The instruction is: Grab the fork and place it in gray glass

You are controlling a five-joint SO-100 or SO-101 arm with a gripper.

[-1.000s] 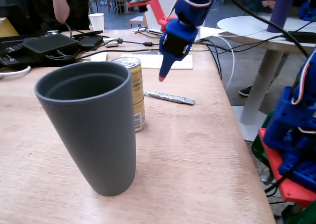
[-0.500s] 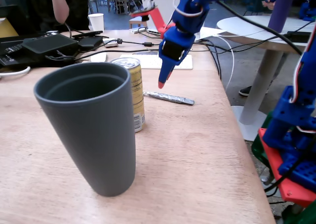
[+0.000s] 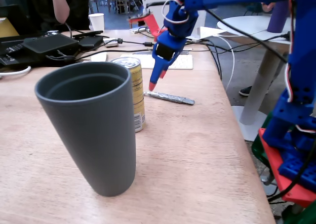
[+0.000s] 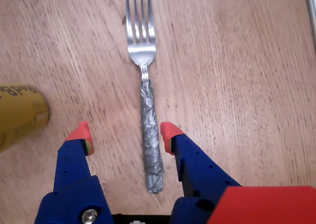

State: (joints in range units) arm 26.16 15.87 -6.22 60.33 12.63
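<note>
Fork point(image 4: 147, 105) handle between spread gripper point(image 4: 125, 133) jaws, seemingly untouched.

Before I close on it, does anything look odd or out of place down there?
Only the fork itself: its handle is wrapped in crinkled grey tape, though it lies flat and straight between the open gripper fingers. The gray glass and yellow can stand upright. Nothing spilled or damaged.

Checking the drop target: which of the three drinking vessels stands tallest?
The gray glass, the dark tumbler in front; the yellow can behind it and the white paper cup are shorter.
</note>
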